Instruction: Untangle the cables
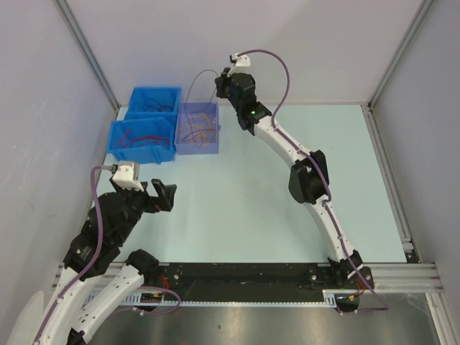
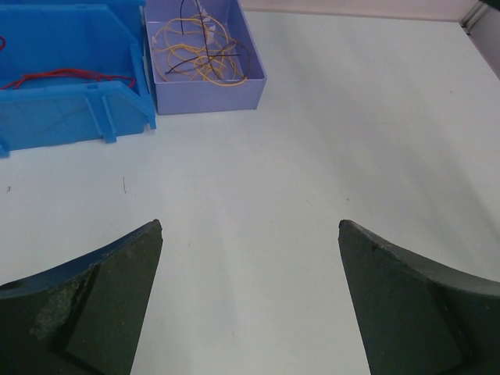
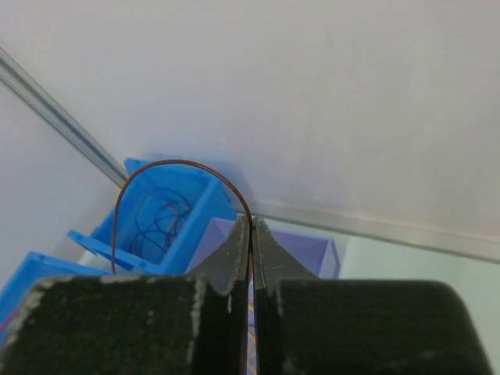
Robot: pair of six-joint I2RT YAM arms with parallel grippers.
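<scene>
Top view, right hand (image 1: 221, 85) clenched on a dark cable (image 1: 190, 90) that arced from its 9 o'clock down into the lilac bin (image 1: 198, 149), left hand (image 1: 162, 195) released, left wrist view, yellow cables (image 2: 195, 55) lay well apart at 11 o'clock, right wrist view, dark cable looped toward 10 o'clock from the clenched hand.

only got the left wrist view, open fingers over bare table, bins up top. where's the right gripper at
Observer: The right gripper is raised above the lavender bin.
Operator: holding anything
Observer: Yes, it is shut on a dark cable that arcs up from between its jaws and drops away to the left in its wrist view.
Operator: whats in the far blue bin
Observer: The rear blue bin holds dark and red loops of cable.
</scene>
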